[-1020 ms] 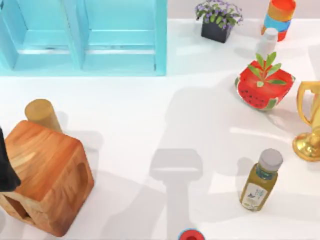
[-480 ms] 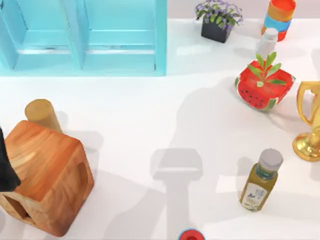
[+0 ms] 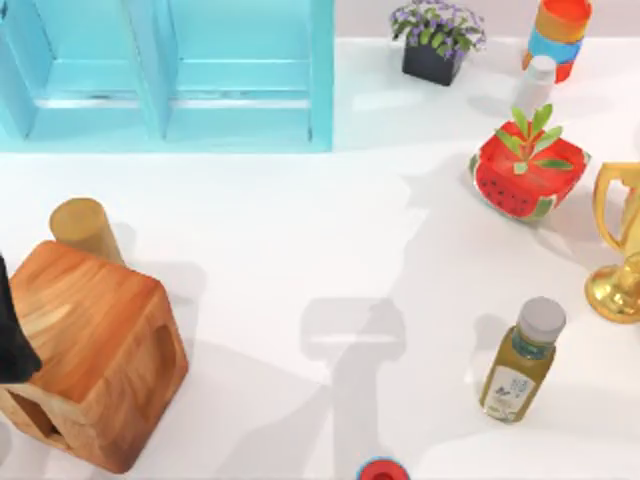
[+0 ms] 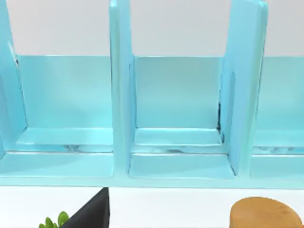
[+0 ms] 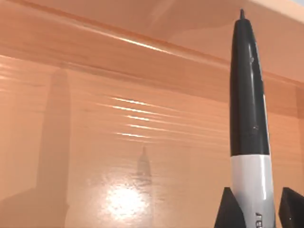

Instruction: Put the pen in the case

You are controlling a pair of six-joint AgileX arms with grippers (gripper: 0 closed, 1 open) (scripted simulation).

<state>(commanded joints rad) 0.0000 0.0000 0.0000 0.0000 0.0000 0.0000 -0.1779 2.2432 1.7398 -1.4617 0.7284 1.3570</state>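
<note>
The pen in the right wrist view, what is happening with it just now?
The right gripper holds the pen by its white barrel, with the black cap pointing away from the wrist towards a glossy orange-brown wooden surface. The pen is not yet in any case. The left wrist view faces the blue shelf unit. In the top view, a wooden box stands at the table's left.
</note>
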